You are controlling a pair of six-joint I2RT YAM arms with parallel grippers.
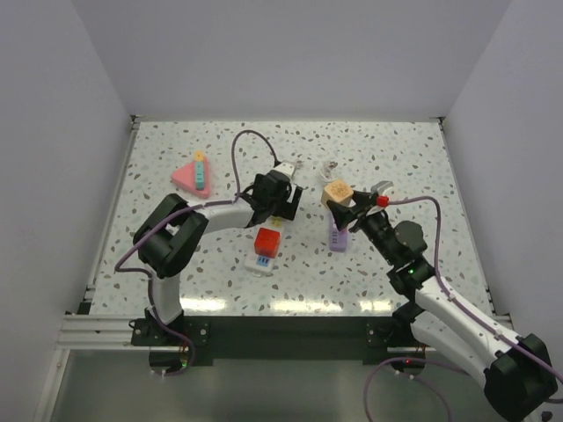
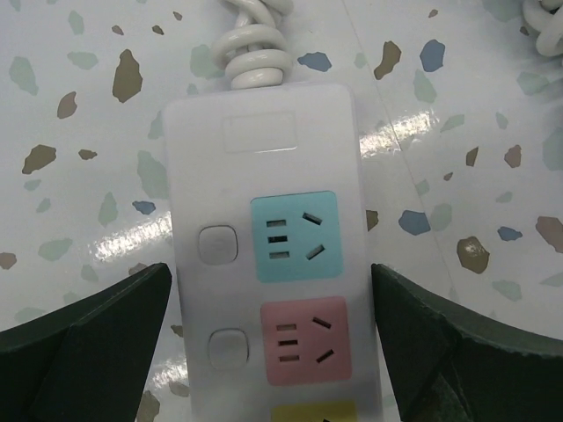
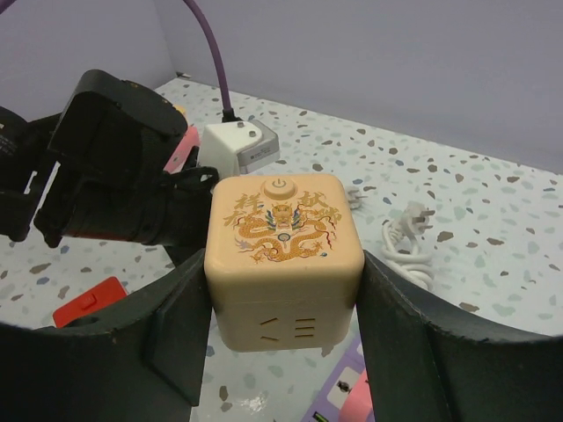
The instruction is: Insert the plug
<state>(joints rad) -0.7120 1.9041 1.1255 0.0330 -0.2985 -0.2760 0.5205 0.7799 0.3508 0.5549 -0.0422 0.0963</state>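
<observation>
Tan rounded cube (image 3: 283, 264), dragon-printed, pinched in the right gripper (image 3: 284, 299); left gripper (image 2: 271, 290) spread wide astride a smooth white power strip (image 2: 264, 176). White plug (image 3: 413, 217) lies beyond on speckled table (image 3: 493, 202).

The room is bright and evenly lit from overhead, so shadows around the beige cube (image 1: 336, 192) are faint and soft. Nearer the arm bases than the cube, a row of white glare patches sits along the front edge of the glossy speckled table (image 1: 176, 264). Seen close from the right wrist the cube is crisp, the wall behind it is smooth and soft, and the dark shapes on either side of it lose nearly all detail.
</observation>
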